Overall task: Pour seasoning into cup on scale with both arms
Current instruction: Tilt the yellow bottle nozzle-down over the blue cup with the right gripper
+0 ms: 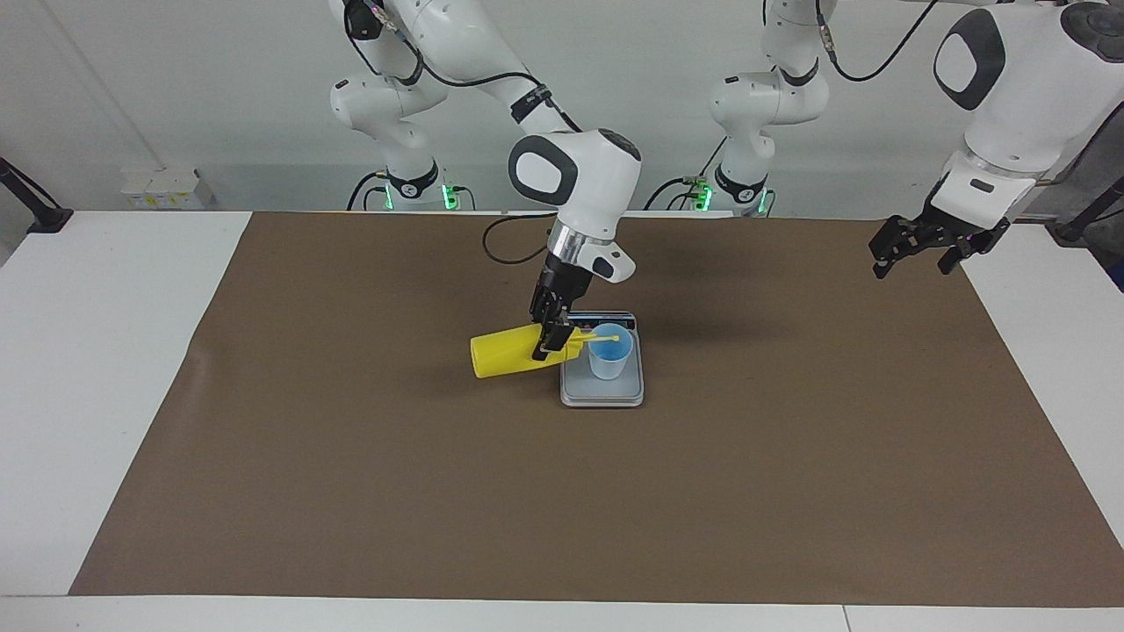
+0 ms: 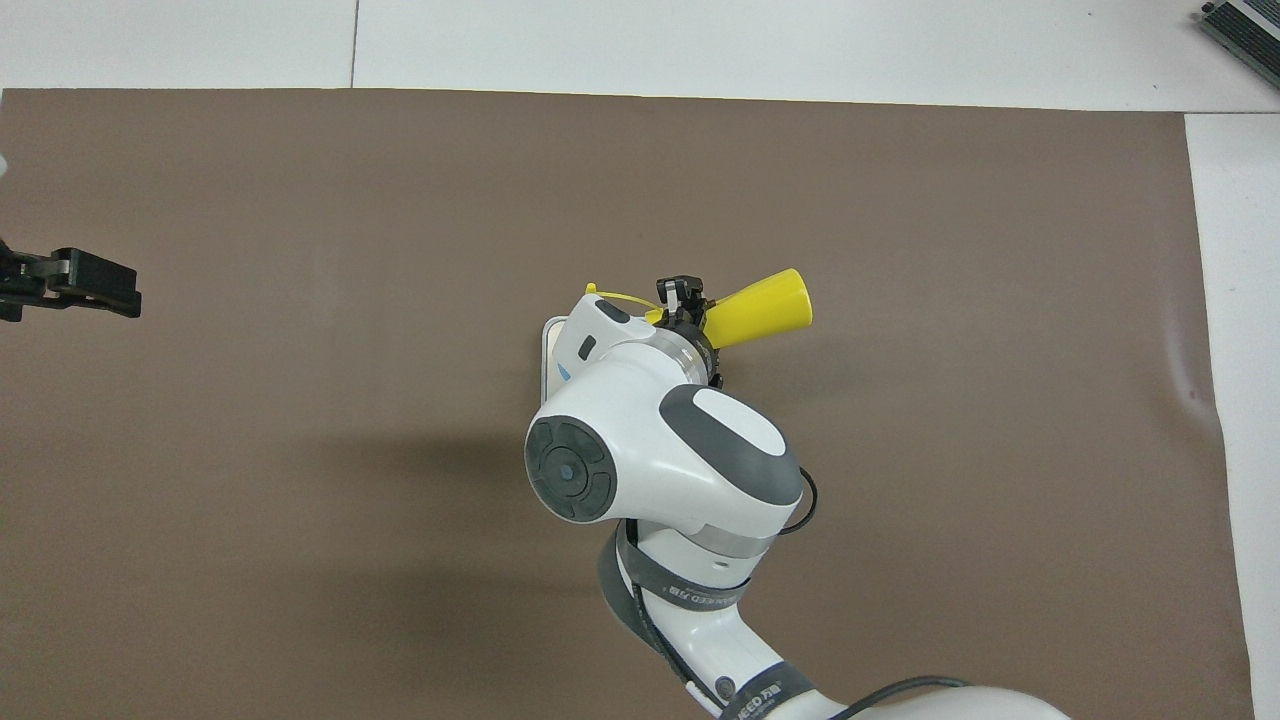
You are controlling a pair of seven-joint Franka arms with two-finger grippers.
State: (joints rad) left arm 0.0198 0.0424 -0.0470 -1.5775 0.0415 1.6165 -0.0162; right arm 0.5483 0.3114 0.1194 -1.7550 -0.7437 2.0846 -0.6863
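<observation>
My right gripper [image 1: 549, 338] is shut on the yellow seasoning bottle [image 1: 505, 353], gripping it near the neck. The bottle is tipped on its side in the air, its nozzle reaching over the rim of the light-blue cup [image 1: 609, 356]. The cup stands upright on the silver-grey scale [image 1: 602, 392] at the middle of the brown mat. In the overhead view the right arm hides the cup and most of the scale [image 2: 550, 345], while the bottle [image 2: 760, 309] sticks out past my right gripper [image 2: 680, 300]. My left gripper [image 1: 913, 250] [image 2: 85, 283] waits open in the air over the mat's edge at the left arm's end.
A brown mat [image 1: 369, 491] covers most of the white table [image 1: 88, 351]. A dark device [image 2: 1245, 25] lies at the table's corner farthest from the robots, toward the right arm's end.
</observation>
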